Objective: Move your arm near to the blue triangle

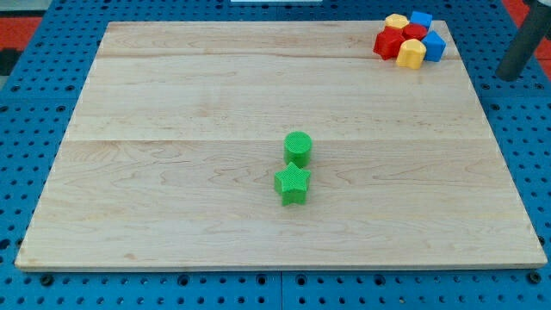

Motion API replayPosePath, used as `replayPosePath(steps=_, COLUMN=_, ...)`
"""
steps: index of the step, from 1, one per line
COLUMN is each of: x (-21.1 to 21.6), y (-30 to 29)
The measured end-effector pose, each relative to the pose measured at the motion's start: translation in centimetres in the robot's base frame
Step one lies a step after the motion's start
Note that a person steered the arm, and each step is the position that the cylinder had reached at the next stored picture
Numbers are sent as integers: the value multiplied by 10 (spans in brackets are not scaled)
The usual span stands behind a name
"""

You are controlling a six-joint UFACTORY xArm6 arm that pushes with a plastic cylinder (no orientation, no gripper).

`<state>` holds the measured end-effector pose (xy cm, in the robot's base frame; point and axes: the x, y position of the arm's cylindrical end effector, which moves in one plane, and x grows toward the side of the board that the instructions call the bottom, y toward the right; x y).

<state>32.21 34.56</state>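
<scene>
Camera view: my tip is visible, holding still; the blue triangle [435, 46], light and slippery, touches the yellow block [411, 53], best nudged broadside.

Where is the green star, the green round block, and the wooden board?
green star block [293, 183]: camera view, on its top face.
green cylinder block [298, 146]: camera view, on its round top.
wooden board [172, 129]: camera view, on a bare part left of the blocks.

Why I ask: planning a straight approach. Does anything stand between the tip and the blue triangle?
Nothing visible does. My tip sits off the board at the view's right; the near blue block is on the cluster's right edge, facing it. The other blue block is at the cluster's top. Which is the triangle, I cannot tell.
</scene>
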Motion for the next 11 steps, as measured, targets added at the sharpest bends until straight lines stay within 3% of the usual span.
replayPosePath(steps=1, x=-6, y=0)
replayPosePath(steps=3, x=-111, y=0)
replayPosePath(steps=11, x=-79, y=-56)
